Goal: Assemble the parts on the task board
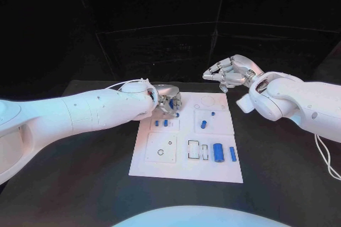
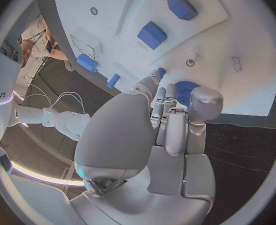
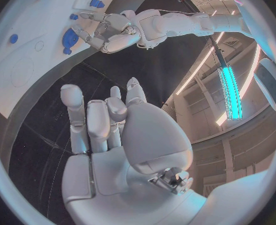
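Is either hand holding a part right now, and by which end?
Left hand fingers touch a blue gear-like part at its rim; a firm hold cannot be told. Right hand holds nothing.

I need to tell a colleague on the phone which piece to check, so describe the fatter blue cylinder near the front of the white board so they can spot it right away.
Start at the white task board in the middle of the black table and go to its near right part, by the robot's body. Two upright blue pieces lie there side by side, right of a small outlined rectangular slot. The fat blue cylinder is the left one, thicker and rounder than the slim blue bar beside it.
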You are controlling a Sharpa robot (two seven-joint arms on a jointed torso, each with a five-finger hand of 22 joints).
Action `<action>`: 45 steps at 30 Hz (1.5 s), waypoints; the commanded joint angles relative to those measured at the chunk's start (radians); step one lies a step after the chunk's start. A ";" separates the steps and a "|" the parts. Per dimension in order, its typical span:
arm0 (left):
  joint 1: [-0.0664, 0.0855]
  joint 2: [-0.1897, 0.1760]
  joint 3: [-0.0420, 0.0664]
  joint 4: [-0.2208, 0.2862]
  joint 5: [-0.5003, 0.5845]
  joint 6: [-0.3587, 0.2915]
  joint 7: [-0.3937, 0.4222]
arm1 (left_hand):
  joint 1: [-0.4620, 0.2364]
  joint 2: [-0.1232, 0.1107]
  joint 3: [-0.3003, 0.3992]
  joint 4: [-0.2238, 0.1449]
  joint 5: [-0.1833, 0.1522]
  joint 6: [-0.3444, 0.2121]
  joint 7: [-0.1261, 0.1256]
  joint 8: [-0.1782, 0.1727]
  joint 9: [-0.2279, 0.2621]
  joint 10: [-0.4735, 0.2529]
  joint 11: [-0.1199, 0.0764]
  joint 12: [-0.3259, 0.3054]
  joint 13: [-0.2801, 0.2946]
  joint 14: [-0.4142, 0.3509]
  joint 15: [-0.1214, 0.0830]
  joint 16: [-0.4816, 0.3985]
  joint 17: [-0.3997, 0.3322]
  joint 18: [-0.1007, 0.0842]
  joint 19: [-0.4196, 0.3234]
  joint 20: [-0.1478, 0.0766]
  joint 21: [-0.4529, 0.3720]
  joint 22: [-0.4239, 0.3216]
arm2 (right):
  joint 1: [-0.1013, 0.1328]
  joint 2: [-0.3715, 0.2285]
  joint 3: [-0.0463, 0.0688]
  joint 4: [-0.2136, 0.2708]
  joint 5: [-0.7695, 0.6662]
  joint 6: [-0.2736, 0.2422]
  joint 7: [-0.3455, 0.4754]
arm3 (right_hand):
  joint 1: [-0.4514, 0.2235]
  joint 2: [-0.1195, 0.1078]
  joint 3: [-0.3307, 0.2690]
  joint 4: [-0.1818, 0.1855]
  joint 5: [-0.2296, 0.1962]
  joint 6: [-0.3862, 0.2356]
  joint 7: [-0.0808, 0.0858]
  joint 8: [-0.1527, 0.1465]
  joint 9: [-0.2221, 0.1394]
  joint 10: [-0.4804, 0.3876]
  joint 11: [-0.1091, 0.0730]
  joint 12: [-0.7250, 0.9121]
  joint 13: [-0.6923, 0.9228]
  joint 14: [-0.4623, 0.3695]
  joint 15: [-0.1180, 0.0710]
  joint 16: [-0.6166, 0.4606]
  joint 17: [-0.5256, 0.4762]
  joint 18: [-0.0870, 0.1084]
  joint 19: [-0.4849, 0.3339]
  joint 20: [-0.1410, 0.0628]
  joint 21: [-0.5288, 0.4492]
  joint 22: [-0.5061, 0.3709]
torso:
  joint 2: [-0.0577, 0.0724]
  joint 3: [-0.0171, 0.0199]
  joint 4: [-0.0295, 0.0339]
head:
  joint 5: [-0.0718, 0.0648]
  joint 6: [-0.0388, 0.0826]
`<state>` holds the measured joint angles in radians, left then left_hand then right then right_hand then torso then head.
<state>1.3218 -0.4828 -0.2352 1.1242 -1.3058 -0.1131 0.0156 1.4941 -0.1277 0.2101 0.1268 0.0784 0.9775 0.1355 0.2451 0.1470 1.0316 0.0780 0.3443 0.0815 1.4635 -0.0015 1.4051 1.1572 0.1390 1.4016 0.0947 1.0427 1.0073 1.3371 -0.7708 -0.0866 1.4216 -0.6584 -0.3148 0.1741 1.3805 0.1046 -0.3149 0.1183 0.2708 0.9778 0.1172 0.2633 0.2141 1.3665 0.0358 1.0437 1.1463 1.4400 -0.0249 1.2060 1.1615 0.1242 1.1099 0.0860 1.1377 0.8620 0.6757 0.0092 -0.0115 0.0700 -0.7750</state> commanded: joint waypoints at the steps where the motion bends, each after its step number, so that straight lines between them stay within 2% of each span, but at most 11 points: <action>1: -0.001 0.009 0.001 -0.007 -0.017 0.023 0.001 | 0.005 0.010 0.011 -0.002 0.000 0.013 -0.002 -0.006 -0.003 0.014 -0.001 -0.007 -0.004 0.022 -0.006 0.006 0.002 -0.018 0.010 -0.002 0.007 0.006 | 0.002 0.001 0.001 0.001 0.000 -0.002 0.006 | 0.004 0.003 -0.002 -0.005 0.006 -0.005 -0.001 0.003 0.001 -0.007 -0.002 -0.003 -0.001 -0.005 -0.004 -0.004 0.000 0.019 -0.008 0.000 -0.005 0.000 | 0.000 -0.0004 -0.0003 | -0.001 -0.002; 10: -0.006 0.021 0.001 -0.015 -0.018 0.044 -0.001 | 0.009 0.012 0.038 -0.012 -0.001 0.032 -0.004 -0.013 -0.010 0.039 -0.006 -0.027 -0.014 0.025 -0.010 0.008 0.002 -0.024 0.018 -0.006 0.035 0.037 | 0.002 0.002 0.001 0.001 0.000 -0.003 0.006 | 0.004 0.003 -0.002 -0.005 0.006 -0.005 -0.001 0.003 0.001 -0.007 -0.002 -0.003 -0.001 -0.005 -0.004 -0.004 0.000 0.019 -0.008 0.000 -0.005 0.000 | 0.000 -0.0005 0.0005 | -0.006 -0.004; 18: -0.007 0.026 0.001 -0.019 -0.024 0.062 -0.014 | 0.006 0.009 0.043 -0.013 -0.004 0.033 -0.003 -0.017 -0.013 0.042 -0.004 -0.034 -0.016 0.026 -0.009 0.008 0.000 -0.026 0.020 -0.006 0.043 0.046 | 0.002 0.003 0.001 0.001 0.000 -0.002 0.005 | 0.004 0.003 -0.002 -0.005 0.006 -0.005 -0.001 0.003 0.001 -0.007 -0.002 -0.003 -0.001 -0.005 -0.004 -0.004 0.000 0.019 -0.008 0.000 -0.005 0.000 | 0.000 -0.0010 0.0003 | -0.003 -0.008; 22: -0.008 0.028 0.001 -0.022 -0.028 0.067 -0.022 | 0.004 0.009 0.045 -0.013 -0.004 0.034 -0.002 -0.018 -0.014 0.044 -0.004 -0.036 -0.016 0.026 -0.009 0.008 -0.001 -0.026 0.021 -0.006 0.045 0.048 | 0.002 0.002 0.001 0.001 0.000 -0.001 0.005 | 0.004 0.003 -0.002 -0.005 0.006 -0.005 -0.001 0.003 0.001 -0.007 -0.002 -0.003 -0.001 -0.005 -0.004 -0.004 0.000 0.019 -0.008 0.000 -0.005 0.000 | 0.000 0.0001 0.0001 | -0.002 -0.009; 37: -0.012 0.046 0.001 -0.042 -0.031 0.079 -0.026 | 0.001 0.022 0.075 -0.016 -0.003 0.049 -0.003 -0.024 -0.020 0.062 -0.006 -0.052 -0.016 0.027 -0.010 0.009 -0.002 -0.028 0.022 -0.006 0.053 0.060 | 0.002 0.004 0.001 0.002 0.000 0.002 0.008 | 0.005 0.005 -0.002 -0.006 0.007 -0.006 0.000 0.004 0.002 -0.007 -0.002 -0.003 0.000 -0.005 -0.004 -0.003 0.001 0.020 -0.008 0.000 -0.006 0.000 | 0.000 -0.0006 -0.0004 | -0.004 -0.008; 45: -0.016 0.051 0.001 -0.051 -0.031 0.089 -0.027 | 0.013 0.031 0.114 -0.035 -0.003 0.069 -0.005 -0.026 -0.024 0.091 -0.011 -0.060 -0.013 0.028 -0.014 0.011 -0.002 -0.029 0.024 -0.009 0.065 0.075 | 0.002 0.005 0.001 0.002 0.000 0.002 0.008 | 0.005 0.006 -0.002 -0.006 0.007 -0.006 0.000 0.004 0.002 -0.006 -0.002 -0.003 0.000 -0.005 -0.004 -0.003 0.001 0.019 -0.008 0.000 -0.006 0.000 | -0.001 -0.0004 0.0009 | -0.006 -0.009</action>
<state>1.3103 -0.4334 -0.2313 1.0740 -1.3287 -0.0515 -0.0048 1.5055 -0.1047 0.3198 0.0923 0.0783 1.0408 0.1303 0.2257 0.1248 1.1188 0.0660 0.2885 0.0669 1.4632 -0.0088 1.4127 1.1557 0.1242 1.4187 0.0845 1.1039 1.0814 1.3371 -0.7671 -0.0866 1.4220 -0.6584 -0.3143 0.1743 1.3805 0.1045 -0.3149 0.1183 0.2736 0.9779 0.1172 0.2633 0.2146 1.3665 0.0358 1.0437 1.1464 1.4399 -0.0249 1.2060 1.1616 0.1241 1.1100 0.0860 1.1377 0.8622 0.6756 0.0089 -0.0110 0.0652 -0.7837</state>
